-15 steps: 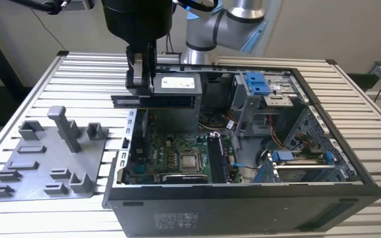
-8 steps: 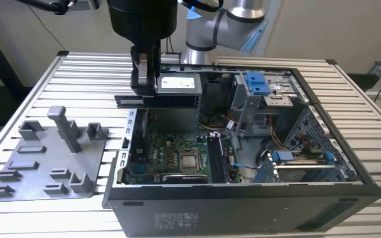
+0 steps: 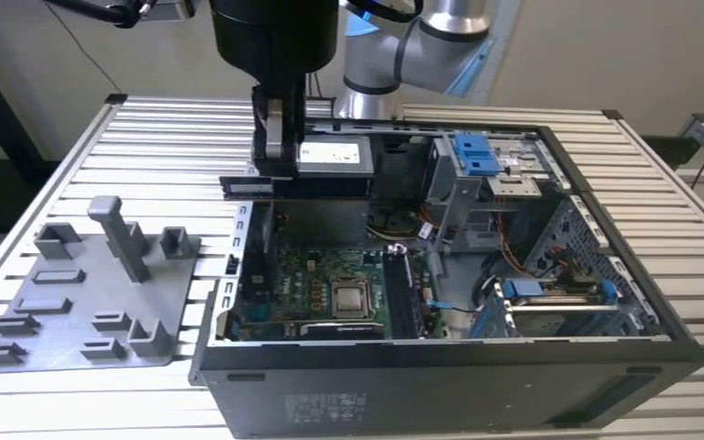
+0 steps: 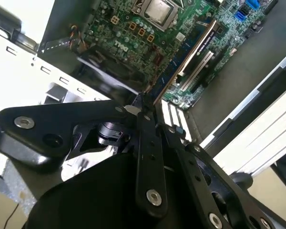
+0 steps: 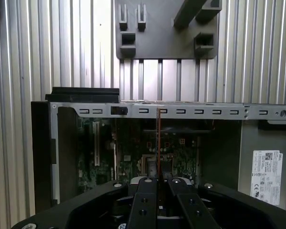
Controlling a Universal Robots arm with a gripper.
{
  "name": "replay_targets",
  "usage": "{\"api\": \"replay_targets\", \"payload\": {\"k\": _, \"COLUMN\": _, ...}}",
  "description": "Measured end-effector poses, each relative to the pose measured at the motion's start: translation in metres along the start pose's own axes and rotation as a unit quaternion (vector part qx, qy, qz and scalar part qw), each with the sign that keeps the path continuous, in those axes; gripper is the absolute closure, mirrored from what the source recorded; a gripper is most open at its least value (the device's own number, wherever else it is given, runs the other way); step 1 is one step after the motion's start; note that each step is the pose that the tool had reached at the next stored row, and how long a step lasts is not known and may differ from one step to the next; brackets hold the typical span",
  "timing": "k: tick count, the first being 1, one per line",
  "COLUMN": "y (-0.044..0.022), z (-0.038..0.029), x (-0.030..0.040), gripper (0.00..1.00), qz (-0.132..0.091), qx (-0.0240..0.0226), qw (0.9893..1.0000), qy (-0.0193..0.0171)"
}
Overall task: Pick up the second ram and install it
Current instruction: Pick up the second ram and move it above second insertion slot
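Gripper (image 3: 275, 174) closed tight on the second ram (image 3: 248, 186), holding it level. Both hang above the open computer case (image 3: 450, 390).

Motherboard (image 3: 327, 293) lies open to the tool (image 3: 275, 170), flanked by power supply (image 3: 334, 158) and drive cage (image 3: 489, 170).

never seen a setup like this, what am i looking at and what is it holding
It is one robot arm ending in a two-finger gripper. The exterior view is from a camera off the arm; both wrist views are from cameras riding on it, looking past the fingers. On the slatted metal table stand an open computer case, motherboard showing, and a grey tray with upright pegs on the exterior view's left. The gripper is shut on the second ram, a thin memory strip, over the case.
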State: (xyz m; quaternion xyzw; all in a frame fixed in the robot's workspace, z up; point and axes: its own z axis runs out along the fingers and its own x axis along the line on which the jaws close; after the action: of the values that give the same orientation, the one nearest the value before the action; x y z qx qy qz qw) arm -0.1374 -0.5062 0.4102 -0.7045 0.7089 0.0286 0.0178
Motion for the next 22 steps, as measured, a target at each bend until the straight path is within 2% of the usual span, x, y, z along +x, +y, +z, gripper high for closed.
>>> {"api": "replay_targets", "payload": {"k": 22, "y": -0.0194, "z": -0.0003, "x": -0.0001, "gripper": 0.86, "qz": 0.000, "qx": 0.0000, "qw": 1.0000, "qy": 0.0000}}
